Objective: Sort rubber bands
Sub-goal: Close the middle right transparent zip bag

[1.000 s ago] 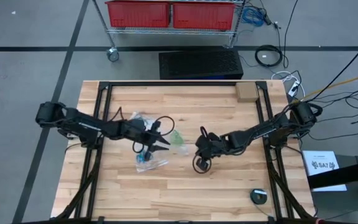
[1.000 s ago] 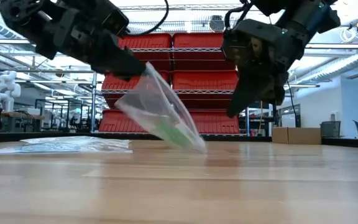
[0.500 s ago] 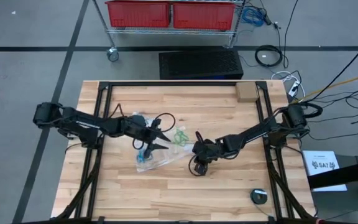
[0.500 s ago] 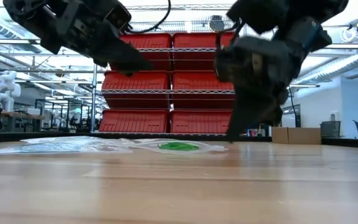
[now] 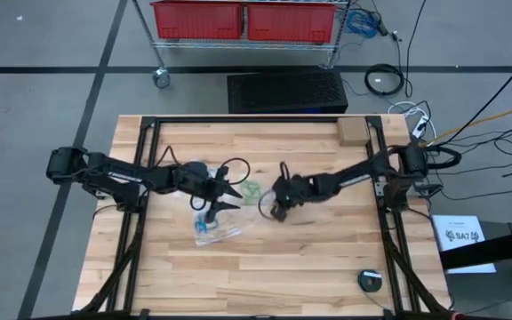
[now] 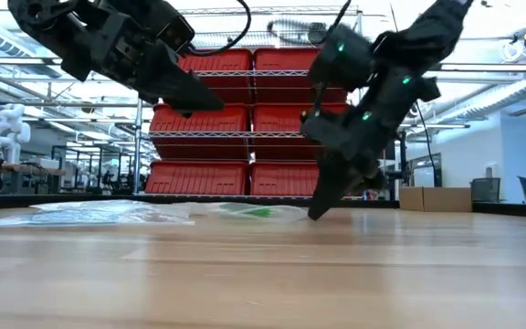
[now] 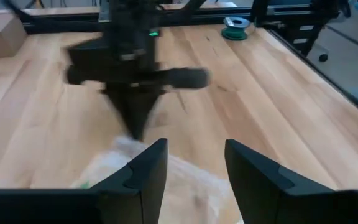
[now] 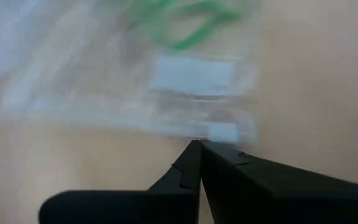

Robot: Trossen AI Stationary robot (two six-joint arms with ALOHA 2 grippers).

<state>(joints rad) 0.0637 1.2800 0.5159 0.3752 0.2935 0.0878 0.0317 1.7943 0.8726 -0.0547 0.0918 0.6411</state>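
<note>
The wooden table [image 5: 265, 267] carries both arms near its middle, with a small heap of clear bags [image 5: 216, 224] between and below them. The left gripper [image 5: 229, 197] hangs above the table with its fingers [image 7: 146, 171] spread and nothing between them, released. The right gripper [image 5: 271, 211] has its tips pinched together, clenched on nothing that can be seen, with the point low at the edge of one clear bag [image 8: 135, 93].

The rubber bands [image 5: 250, 191] in question are green loops lying flat inside that bag, on the table between the two grippers; the low view shows them as a green streak [image 6: 249, 212] under the plastic. Teal or blue loops seem to sit in the lower bag, but the overhead view is too coarse to be sure.

Judged step: taking hold of the bag of green bands so that it can be moved or opened. To do it well, the right tips should part just before the bag edge, catch a single layer of film at the sealed strip [image 8: 194, 74], and lift slowly so the loops do not slide out. The left gripper should hold off until that grip is firm.

Around: a small cardboard box [image 5: 352, 132] at the far right corner, a roll of tape [image 5: 371, 281] near the front right, well apart from the work. A black cable [image 5: 235, 168] loops over the left wrist just beside the bags and could snag the film. The overlapping bags may also come up together.
</note>
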